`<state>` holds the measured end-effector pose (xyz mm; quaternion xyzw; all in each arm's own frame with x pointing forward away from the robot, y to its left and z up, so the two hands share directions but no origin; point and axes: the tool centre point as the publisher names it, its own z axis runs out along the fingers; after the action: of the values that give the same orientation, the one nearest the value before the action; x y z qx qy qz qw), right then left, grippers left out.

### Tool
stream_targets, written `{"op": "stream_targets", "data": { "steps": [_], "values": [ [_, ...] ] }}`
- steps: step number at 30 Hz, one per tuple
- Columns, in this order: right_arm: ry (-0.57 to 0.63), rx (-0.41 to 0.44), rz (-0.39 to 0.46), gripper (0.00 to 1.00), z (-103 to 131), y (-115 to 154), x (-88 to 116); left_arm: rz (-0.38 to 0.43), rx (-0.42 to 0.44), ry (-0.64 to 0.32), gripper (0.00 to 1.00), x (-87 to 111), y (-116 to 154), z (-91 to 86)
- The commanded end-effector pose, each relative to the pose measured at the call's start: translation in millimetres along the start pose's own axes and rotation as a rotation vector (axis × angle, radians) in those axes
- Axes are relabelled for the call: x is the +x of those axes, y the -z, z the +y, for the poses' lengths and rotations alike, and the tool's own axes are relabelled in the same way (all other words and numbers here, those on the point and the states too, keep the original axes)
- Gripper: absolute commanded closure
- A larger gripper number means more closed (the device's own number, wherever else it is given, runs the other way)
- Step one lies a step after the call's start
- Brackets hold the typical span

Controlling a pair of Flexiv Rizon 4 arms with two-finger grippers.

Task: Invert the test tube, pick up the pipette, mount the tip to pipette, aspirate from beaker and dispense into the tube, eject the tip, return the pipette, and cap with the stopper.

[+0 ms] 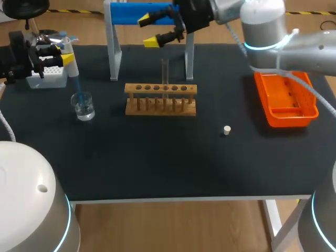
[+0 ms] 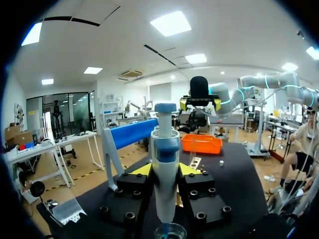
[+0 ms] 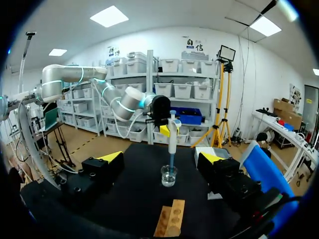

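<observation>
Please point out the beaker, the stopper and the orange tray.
beaker [image 1: 83, 106], head view, on its glass wall.
stopper [image 1: 227, 130], head view, on its top.
orange tray [image 1: 287, 121], head view, on its near wall.

My left arm [image 1: 13, 63] sits far left, gripper [image 1: 63, 56] level, fingers clamped on the pipette [image 2: 164, 149]. My right arm [image 1: 294, 47] reaches leftward past centre, gripper [image 1: 151, 30] level, fingers spread wide.
</observation>
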<state>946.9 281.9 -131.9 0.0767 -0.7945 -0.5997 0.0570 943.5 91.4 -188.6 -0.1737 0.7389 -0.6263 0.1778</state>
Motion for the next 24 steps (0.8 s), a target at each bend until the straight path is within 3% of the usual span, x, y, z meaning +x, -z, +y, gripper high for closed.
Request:
{"op": "stream_targets", "data": {
  "steps": [1, 8, 24],
  "values": [
    [-0.004, 0.003, -0.01, 0.0, -13, 44, 4, 0.001, -0.001, 0.001, 1.0, -0.3, 0, -0.5],
    [0.004, 0.009, -0.038, 0.0, -39, 61, 1, 0.001, -0.001, 0.001, 1.0, -0.3, 0, -0.5],
    [0.022, -0.016, -0.047, 0.0, -93, 68, 7, 0.001, -0.001, 0.001, 1.0, -0.3, 0, -0.5]
  ]
}}
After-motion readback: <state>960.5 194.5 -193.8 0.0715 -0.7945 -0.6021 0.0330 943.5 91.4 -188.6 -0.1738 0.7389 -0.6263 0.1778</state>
